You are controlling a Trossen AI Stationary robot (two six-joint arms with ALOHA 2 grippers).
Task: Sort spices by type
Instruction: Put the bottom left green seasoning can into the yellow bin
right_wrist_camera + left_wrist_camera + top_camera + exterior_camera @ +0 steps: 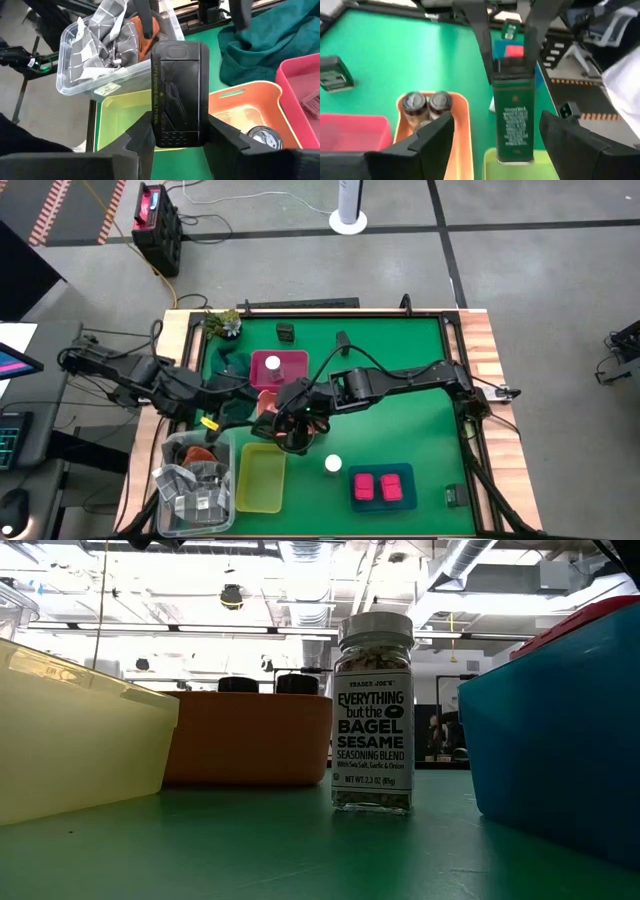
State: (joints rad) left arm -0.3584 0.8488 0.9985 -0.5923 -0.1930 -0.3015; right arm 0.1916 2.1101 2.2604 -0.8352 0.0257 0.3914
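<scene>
My right gripper is shut on a dark blackish spice box, which hangs above the yellow tray. My left gripper is open; its fingers stand on either side of the same box without touching it. Two black-lidded jars stand in the orange tray. A white-capped jar stands upright on the green mat. Two bright pink boxes lie in the blue tray. My right gripper pinches the box's upper end between its two fingers, one on each narrow side. The fingers come slanting down from the table's right side. The box hangs upright below them, lifted clear above the yellow tray.
A clear bin of grey checked cloths stands at the near left beside the yellow tray. A pink tray and teal cloth lie behind the orange tray. A small plant is at the far left. Bare green mat spreads to the right.
</scene>
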